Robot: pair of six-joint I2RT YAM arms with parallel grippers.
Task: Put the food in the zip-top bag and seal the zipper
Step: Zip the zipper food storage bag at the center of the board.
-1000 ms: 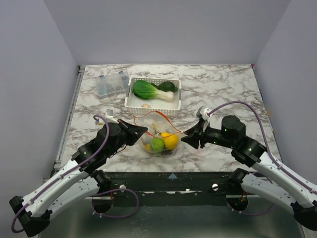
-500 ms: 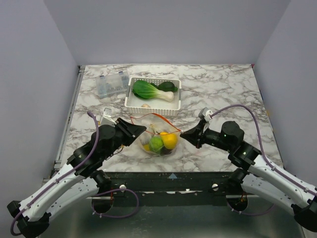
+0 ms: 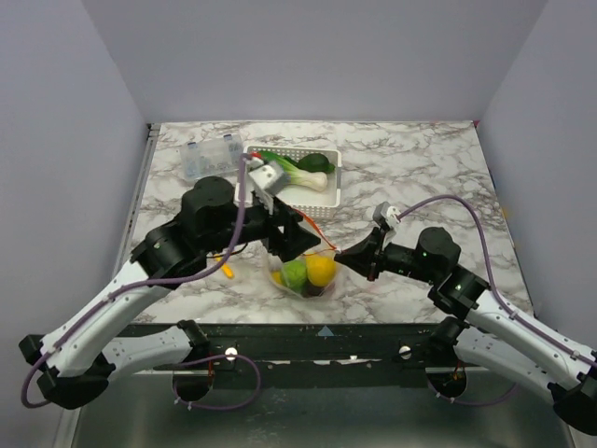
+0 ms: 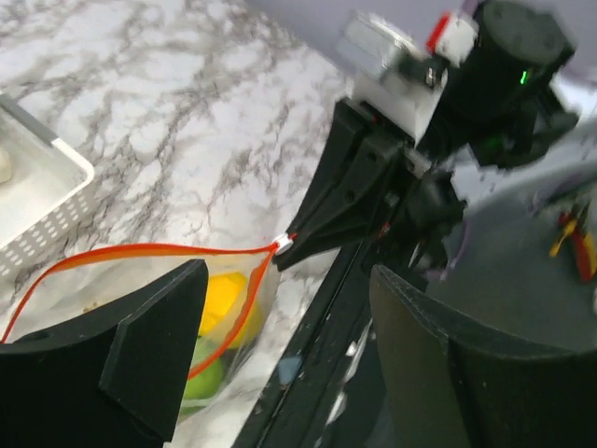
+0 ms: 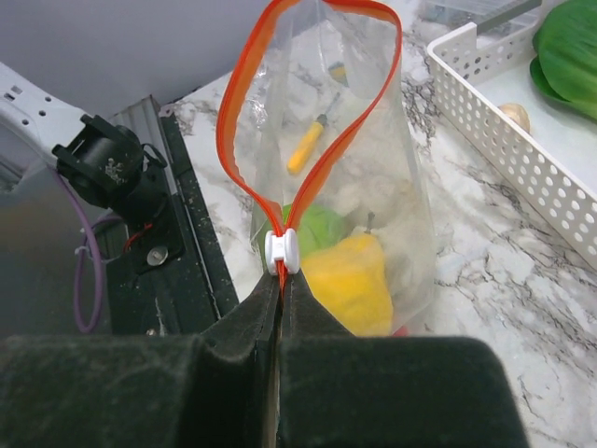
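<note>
One zip-top bag (image 5: 373,140), one white basket (image 3: 334,183), one clear compartment box (image 3: 201,160)

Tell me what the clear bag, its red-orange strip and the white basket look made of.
Zip-top bag: thin clear plastic film, glossy and softly creased; the food shows through. Zipper strip: opaque red-orange plastic, smooth, seemingly stiffer than the film, with a white slider. Basket: white rigid plastic, probably moulded, with regular rows of holes.

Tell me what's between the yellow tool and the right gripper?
The zip-top bag of food, in the top view: tool left, right gripper pinching its right corner.
</note>
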